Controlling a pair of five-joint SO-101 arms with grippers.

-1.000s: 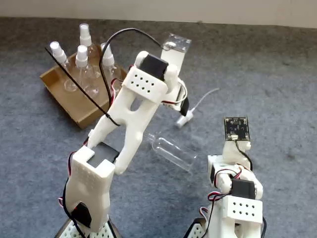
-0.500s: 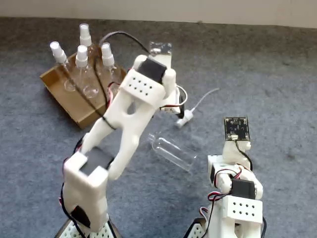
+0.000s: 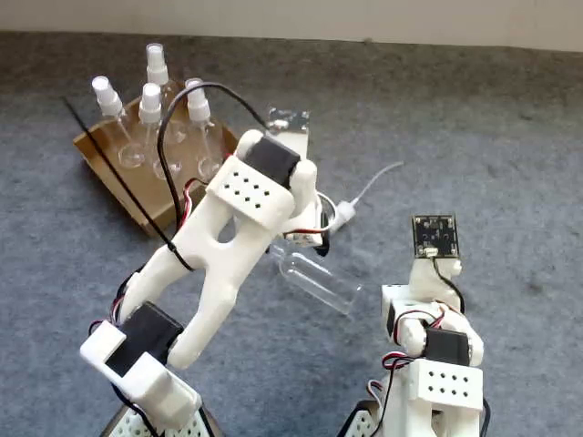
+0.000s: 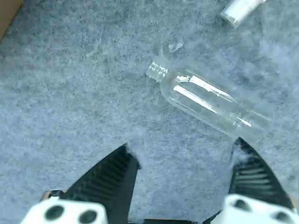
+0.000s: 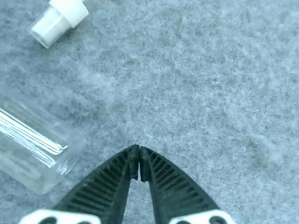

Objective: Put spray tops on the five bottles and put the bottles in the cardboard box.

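- Lying on its side on the grey carpet (image 3: 510,137), a clear bottle (image 3: 323,284) has an open neck with no top on it.
- Loose spray top (image 3: 341,213) lies on the carpet near this bottle, on its far side and apart from it. Its thin dip tube (image 3: 378,180) trails away.
- Cardboard box (image 3: 118,187) sits at the far left of the carpet; four bottles with spray tops (image 3: 150,127) stand upright inside it.
- Left gripper (image 4: 182,147): fingers spread wide, poised over the carpet with the lying bottle just ahead of the tips. One tip is close to the bottle's base; I cannot tell if it touches.
- Right gripper (image 5: 139,154): fingers pressed together, holding nothing, low over bare carpet beside the bottle's base. Right arm (image 3: 435,364) is folded at the near right.
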